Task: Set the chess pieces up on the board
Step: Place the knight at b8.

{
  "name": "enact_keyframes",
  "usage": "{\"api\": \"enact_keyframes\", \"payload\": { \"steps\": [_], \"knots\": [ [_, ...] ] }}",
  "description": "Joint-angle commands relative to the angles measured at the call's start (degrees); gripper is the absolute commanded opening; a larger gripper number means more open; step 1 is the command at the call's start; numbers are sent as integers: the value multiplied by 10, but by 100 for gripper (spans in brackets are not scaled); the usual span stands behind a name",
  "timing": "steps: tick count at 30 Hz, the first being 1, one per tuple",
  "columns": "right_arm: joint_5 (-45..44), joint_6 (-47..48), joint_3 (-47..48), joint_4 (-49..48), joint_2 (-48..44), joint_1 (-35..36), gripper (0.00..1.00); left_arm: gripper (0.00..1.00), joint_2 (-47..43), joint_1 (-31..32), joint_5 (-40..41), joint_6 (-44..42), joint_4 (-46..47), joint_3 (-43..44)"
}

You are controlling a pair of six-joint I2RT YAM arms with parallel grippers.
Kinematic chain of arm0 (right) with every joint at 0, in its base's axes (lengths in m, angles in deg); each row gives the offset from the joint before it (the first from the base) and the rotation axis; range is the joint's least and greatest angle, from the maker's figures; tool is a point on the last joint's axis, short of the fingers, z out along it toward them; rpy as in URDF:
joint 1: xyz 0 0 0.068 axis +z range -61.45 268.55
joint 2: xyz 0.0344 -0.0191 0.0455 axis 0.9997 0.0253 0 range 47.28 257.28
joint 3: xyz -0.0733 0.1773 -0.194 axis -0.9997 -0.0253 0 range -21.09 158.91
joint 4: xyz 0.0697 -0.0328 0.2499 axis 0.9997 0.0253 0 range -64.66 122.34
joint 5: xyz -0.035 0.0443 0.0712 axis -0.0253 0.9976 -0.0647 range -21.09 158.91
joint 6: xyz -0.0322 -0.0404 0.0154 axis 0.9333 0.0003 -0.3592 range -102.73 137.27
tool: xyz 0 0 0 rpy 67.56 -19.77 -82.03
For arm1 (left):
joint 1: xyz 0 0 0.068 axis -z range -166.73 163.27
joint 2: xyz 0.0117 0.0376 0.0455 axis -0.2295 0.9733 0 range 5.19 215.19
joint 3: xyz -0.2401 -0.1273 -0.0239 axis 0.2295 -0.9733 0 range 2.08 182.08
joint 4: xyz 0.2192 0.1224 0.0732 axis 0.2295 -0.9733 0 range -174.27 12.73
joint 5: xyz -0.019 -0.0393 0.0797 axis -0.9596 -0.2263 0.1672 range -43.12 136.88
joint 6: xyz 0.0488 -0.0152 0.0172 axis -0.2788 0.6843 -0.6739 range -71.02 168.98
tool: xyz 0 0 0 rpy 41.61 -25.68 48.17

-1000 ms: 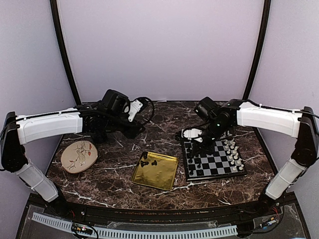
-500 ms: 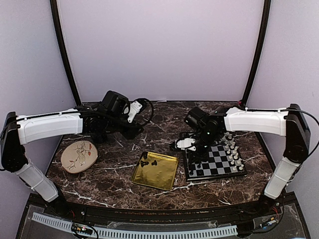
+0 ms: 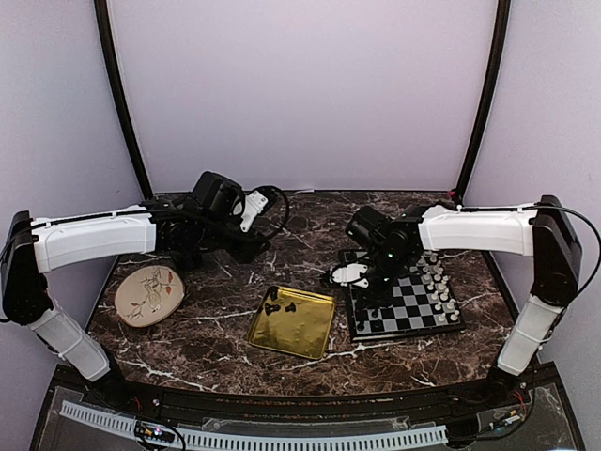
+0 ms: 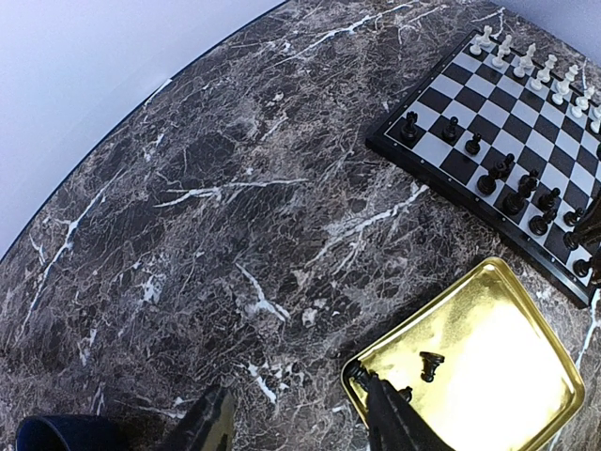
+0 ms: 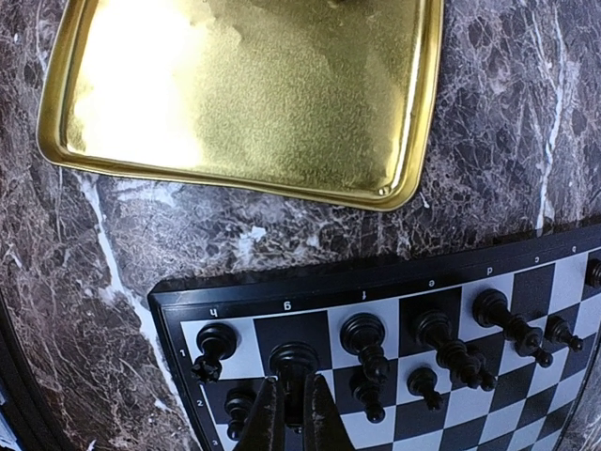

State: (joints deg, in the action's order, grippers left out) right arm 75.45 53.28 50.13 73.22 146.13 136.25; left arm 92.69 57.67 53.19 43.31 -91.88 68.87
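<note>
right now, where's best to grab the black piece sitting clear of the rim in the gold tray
Likely from straight above, pinching the black piece across its slim body above the wider base. It rests on the flat floor of the gold tray, and the raised rim would block a sideways approach.

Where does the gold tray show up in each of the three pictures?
Top view: gold tray low in the centre, left of the chessboard.
Left wrist view: gold tray bottom right, below the chessboard.
Right wrist view: gold tray across the top, above the chessboard.
Shared landmark: the chessboard's side with the black pieces faces the gold tray.
</note>
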Motion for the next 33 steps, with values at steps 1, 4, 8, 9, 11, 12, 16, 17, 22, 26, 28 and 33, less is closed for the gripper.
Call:
{"api": "enact_keyframes", "payload": {
  "steps": [1, 4, 8, 9, 11, 12, 16, 17, 22, 26, 28, 33],
  "knots": [
    [-2, -5, -8, -6, 14, 5, 0, 51, -6, 0, 2, -5, -5, -6],
    [-4, -5, -10, -10, 19, 5, 0, 51, -5, 0, 1, -5, -7, -5],
    [-7, -4, -10, -9, 26, 5, 0, 51, -4, 0, -1, -5, -7, -5],
    [-7, -4, -11, -9, 27, 5, 0, 51, -3, 0, -1, -4, -7, -5],
    [-7, -4, -12, -10, 29, 4, 0, 51, -3, 0, -2, -4, -7, -4],
    [-8, -4, -13, -11, 31, 5, 0, 51, -3, 0, -2, -4, -8, -4],
    [-14, -5, -17, -13, 34, 5, 0, 51, -1, 0, -3, -4, -9, -3],
    [-14, -5, -17, -13, 35, 5, 0, 51, 0, 0, -4, -4, -9, -3],
    [-20, -6, -19, -14, 36, 5, 2, 51, 4, 0, -6, -3, -11, -2],
    [-22, -10, -16, -16, 32, 4, 8, 51, 6, 0, -9, -2, -12, -1],
    [-17, -11, -9, -10, 27, 4, 10, 51, 8, 0, -11, -2, -13, 0],
    [-11, -9, 13, 12, 4, 4, 15, 51, 16, 1, -18, 0, -17, 2]
  ]
}}
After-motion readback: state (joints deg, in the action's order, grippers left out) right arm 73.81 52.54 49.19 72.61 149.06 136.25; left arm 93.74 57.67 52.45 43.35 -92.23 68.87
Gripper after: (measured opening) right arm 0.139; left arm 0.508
